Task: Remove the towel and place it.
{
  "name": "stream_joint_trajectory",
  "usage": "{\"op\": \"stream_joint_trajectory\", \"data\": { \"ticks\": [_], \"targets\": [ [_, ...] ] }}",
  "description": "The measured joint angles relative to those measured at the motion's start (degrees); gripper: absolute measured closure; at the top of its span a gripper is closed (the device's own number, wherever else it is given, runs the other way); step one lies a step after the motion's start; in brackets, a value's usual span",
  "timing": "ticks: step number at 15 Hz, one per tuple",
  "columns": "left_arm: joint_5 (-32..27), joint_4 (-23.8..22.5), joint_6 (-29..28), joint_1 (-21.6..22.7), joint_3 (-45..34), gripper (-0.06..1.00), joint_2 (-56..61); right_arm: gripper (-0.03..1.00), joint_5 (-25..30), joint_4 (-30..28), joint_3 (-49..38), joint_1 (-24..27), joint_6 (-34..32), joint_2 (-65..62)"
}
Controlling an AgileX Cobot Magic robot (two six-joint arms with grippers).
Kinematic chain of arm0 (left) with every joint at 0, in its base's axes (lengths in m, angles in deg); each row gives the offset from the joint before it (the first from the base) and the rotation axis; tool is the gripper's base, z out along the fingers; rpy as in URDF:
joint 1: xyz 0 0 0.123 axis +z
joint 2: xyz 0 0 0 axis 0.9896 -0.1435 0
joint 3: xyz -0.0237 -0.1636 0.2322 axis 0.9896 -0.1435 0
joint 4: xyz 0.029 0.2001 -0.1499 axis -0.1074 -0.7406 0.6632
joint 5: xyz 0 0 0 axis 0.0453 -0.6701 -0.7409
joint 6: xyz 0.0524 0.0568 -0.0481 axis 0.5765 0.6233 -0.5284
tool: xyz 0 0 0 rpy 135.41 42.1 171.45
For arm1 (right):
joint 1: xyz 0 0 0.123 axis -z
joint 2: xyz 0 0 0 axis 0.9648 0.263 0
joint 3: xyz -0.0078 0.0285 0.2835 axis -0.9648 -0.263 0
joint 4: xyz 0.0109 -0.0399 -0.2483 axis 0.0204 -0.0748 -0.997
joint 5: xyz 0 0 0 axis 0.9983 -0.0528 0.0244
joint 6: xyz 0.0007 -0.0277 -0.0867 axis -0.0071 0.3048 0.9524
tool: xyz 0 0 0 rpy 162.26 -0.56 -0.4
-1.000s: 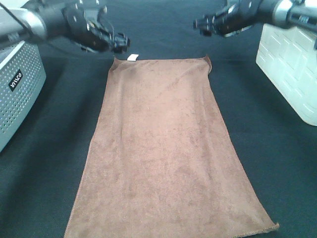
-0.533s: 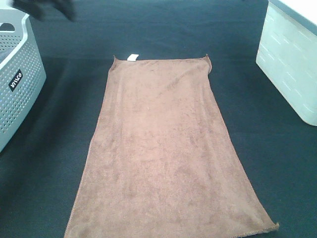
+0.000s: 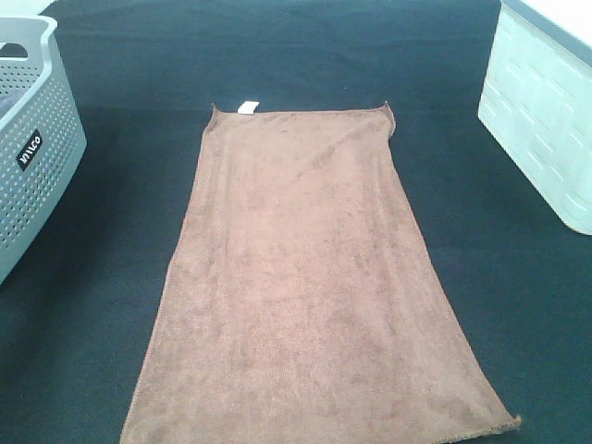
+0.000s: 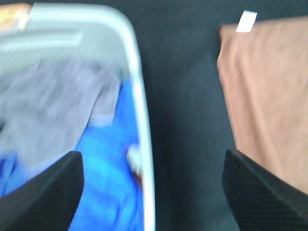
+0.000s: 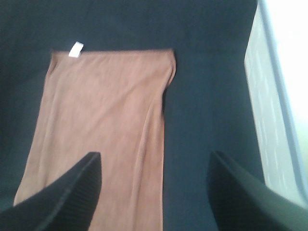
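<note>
The brown towel (image 3: 310,277) lies spread flat on the black table cloth (image 3: 111,277), its small white tag (image 3: 246,106) at the far left corner. Neither arm shows in the exterior high view. In the left wrist view my left gripper (image 4: 151,192) is open and empty, raised over the gap between the grey basket (image 4: 134,82) and the towel's edge (image 4: 269,96). In the right wrist view my right gripper (image 5: 154,192) is open and empty, high above the towel's right side (image 5: 106,120); the tag (image 5: 75,49) shows there too.
A grey perforated laundry basket (image 3: 32,157) stands at the left edge and holds blue and grey cloth (image 4: 101,159). A white ribbed bin (image 3: 546,120) stands at the right edge, also in the right wrist view (image 5: 269,120).
Both arms, which reached over the towel's far corners a second ago, have pulled back out of the exterior high view. The towel has not moved.
</note>
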Motion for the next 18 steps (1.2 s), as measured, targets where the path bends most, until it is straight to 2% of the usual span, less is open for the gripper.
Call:
{"op": "stream_joint_trajectory", "data": {
  "ticks": [3,5,6,7,11,14,18],
  "targets": [
    [0.1,-1.7,-0.6,0.0,-20.9,0.2,17.7,0.38,0.2,0.7,-20.4,0.0,0.1,-19.3],
    [2.5,-1.7,-1.3,0.0,-32.9,0.2,30.1,0.38,0.6,0.6,-31.6,0.0,0.1,-30.7],
    [2.5,-1.7,-1.3,0.0,-32.9,0.2,30.1,0.38,0.6,0.6,-31.6,0.0,0.1,-30.7],
    [5.1,-1.7,-1.8,0.0,-41.4,0.2,39.9,0.38,0.6,0.6,-39.2,0.0,0.1,-39.9],
    [8.9,-2.6,-1.9,0.0,-60.8,0.2,64.5,0.38,0.7,0.6,-53.8,0.0,0.1,-61.3],
    [9.2,-4.1,-1.9,0.0,-70.4,0.2,80.3,0.38,0.7,-0.1,-61.2,0.0,0.1,-73.7],
    [9.3,-5.4,-1.9,0.0,-77.8,0.2,96.8,0.38,0.7,-1.0,-68.5,0.0,2.9,-86.3]
  ]
}}
